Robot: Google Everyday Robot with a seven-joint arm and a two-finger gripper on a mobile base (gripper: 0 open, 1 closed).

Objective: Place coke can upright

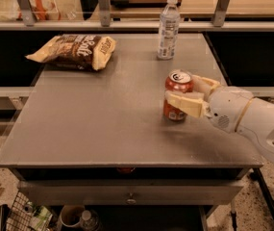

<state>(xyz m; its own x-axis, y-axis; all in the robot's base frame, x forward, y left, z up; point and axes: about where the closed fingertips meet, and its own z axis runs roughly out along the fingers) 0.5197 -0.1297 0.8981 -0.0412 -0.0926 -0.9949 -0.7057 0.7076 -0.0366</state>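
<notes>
The can (178,83) is held upright in the gripper (180,92), near the right edge of the bench (93,124), about midway between its front and back edges. The fingers (184,104) are clenched on the can's sides, one laid across its front and one behind it. The can's base is seen at, or just above, the bench top; whether contact is made cannot be told. A bottle (168,28) stands near the back edge, well apart from the can, and a chip bag (74,52) lies toward the back left corner. The task is judged nearly done, since the can is upright and low. What is left is for the can to be settled on the bench, the fingers released, and the arm drawn away without the can being tipped.
</notes>
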